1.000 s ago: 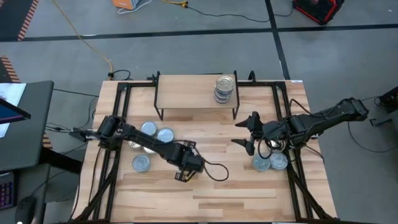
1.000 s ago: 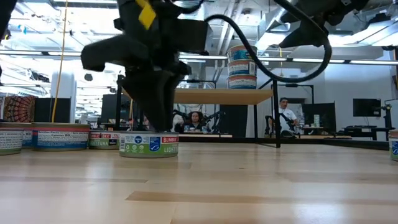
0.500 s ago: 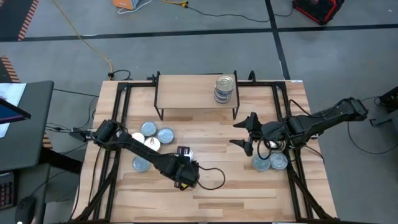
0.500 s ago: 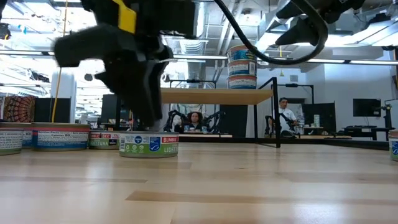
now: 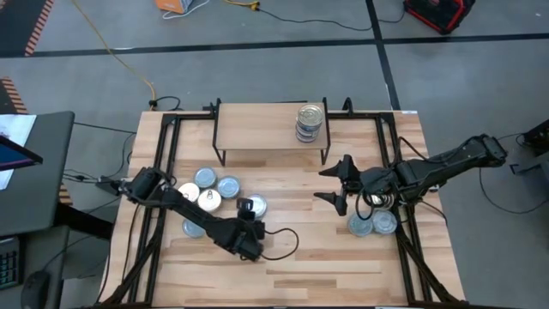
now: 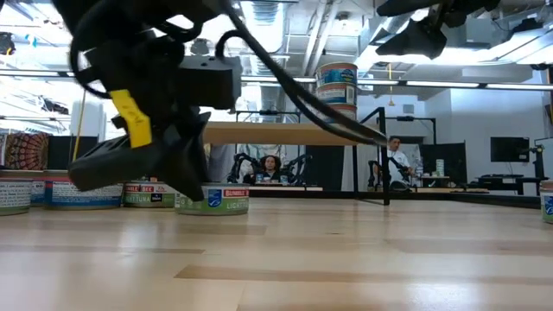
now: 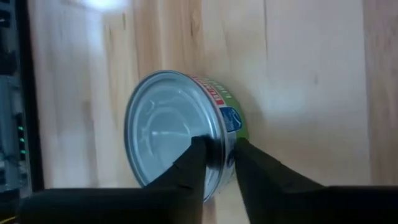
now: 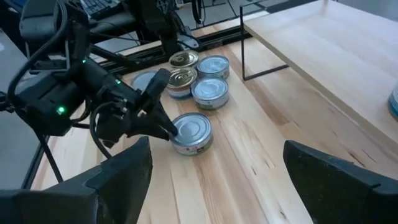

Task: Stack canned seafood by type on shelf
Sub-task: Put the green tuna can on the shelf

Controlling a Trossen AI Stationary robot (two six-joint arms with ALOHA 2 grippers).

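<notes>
A silver-topped tin (image 5: pixel 256 206) with a green and red label stands flat on the table near the middle, also in the left wrist view (image 7: pixel 165 127). My left gripper (image 7: pixel 217 152) lies low at its near side, shut on its rim. My right gripper (image 5: pixel 336 184) hovers open over the table's right half, touching nothing. The shelf (image 5: pixel 257 127) stands at the far edge and carries a stack of tins (image 5: pixel 310 123) on its right end. Several more tins (image 5: pixel 206 187) stand in a group on the table's left. My left gripper pinches the tin's near rim (image 7: pixel 219 134) between its two fingers: one finger (image 7: pixel 194 163) lies on the lid, the other (image 7: pixel 249 165) against the labelled side wall. The fingers come from the table's near side, slanting low. The tin rests flat on the table.
Two or three tins (image 5: pixel 373 223) stand near the right edge under the right arm. Black frame rails (image 5: pixel 163 146) run along both table sides. A cable (image 5: pixel 279 249) loops behind the left wrist. Bare wood (image 5: pixel 326 266) lies along the near edge.
My left gripper stood upright over the tin a second ago. It has drawn back toward the table's near edge, sunk, and tilted until its fingers slant down at the tin's near rim. The tin has stayed where it was.
</notes>
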